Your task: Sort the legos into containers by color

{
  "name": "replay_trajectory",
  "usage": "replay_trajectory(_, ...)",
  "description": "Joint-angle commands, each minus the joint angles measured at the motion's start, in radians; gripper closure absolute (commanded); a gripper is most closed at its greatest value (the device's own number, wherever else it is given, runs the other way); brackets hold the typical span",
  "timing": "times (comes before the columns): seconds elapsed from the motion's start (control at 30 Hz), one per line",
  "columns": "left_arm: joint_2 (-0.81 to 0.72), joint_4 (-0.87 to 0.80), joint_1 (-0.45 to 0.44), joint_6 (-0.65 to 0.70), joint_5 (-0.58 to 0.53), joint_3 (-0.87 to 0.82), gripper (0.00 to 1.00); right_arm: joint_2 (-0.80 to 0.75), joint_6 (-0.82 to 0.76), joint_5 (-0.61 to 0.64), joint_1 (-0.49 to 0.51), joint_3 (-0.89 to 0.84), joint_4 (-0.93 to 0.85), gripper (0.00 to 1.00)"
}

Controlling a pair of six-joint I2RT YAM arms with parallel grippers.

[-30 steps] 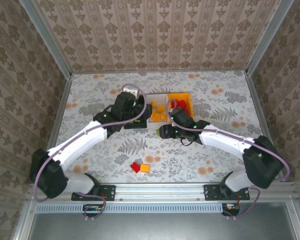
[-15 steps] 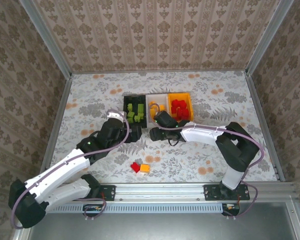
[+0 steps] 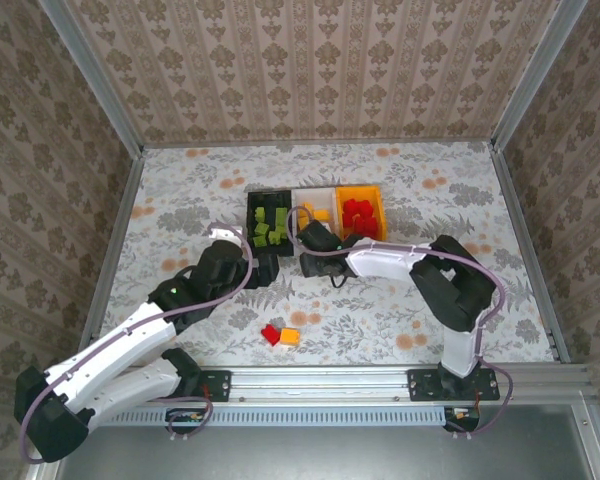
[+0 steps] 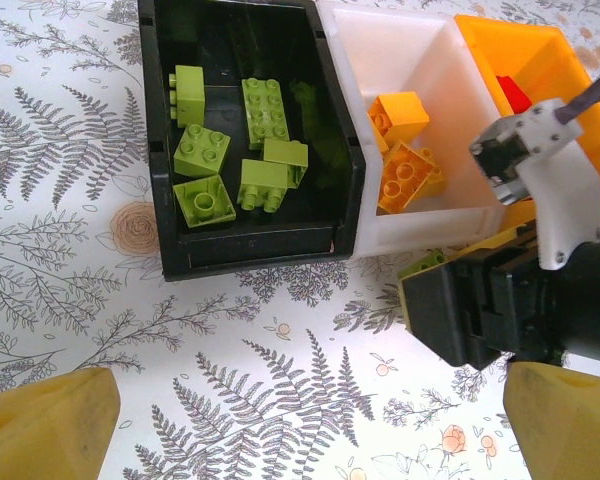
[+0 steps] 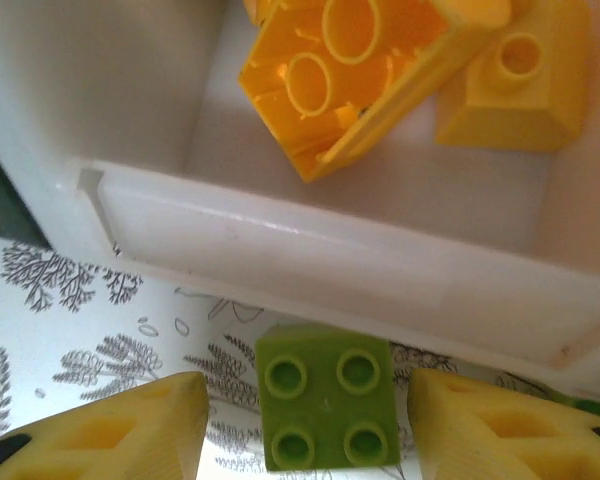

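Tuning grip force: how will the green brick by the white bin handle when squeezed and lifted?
Probably rigid and light: the green brick looks like hard moulded plastic. Its flat sides should suit the fingers; glossy, so it may slip.

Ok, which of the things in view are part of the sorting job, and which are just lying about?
Job: black bin, green legos inside; white bin, orange legos inside; orange bin, red legos inside; green brick on the table beside the white bin; red brick and orange brick loose near the front edge.

Not job, just fixtures: floral table cover; metal rail; wallpapered walls.
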Motion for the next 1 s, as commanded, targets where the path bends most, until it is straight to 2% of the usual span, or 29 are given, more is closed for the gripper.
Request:
replay_trajectory(0.0, -0.018, -0.027, -0.005, -0.023, -0.019, -0.012, 0.00, 0.054, -0.004, 0.081, 0.016, 0.042, -0.076, 0.47)
replay_trajectory(0.1, -0.025, -0.028, -0.005, -0.029, -0.018, -0.019, 0.00, 0.078, -0.001, 0.087, 0.022, 0.055, -0.083, 0.52)
replay_trajectory(0.23, -0.026, -0.040, -0.004, -0.031, -0.026, -0.023, 0.00, 0.052, -0.009, 0.068, 0.029, 0.032, -0.046, 0.64)
replay_trajectory(0.4, -0.045, -0.060, -0.005, -0.039, -0.056, -0.037, 0.00, -0.081, -0.036, -0.057, 0.036, -0.029, 0.021, 0.72)
replay_trajectory(0.53, -0.098, -0.086, -0.004, -0.056, -0.077, -0.067, 0.00, -0.180, -0.047, -0.170, 0.036, -0.033, 0.061, 0.73)
replay_trajectory(0.67, -0.141, -0.106, -0.004, -0.081, -0.069, -0.104, 0.00, -0.134, -0.064, -0.196, 0.036, 0.106, 0.022, 0.72)
replay_trajectory(0.97, -0.195, -0.152, -0.006, -0.104, -0.017, -0.136, 0.00, 0.177, -0.072, -0.141, 0.011, 0.544, -0.115, 0.70)
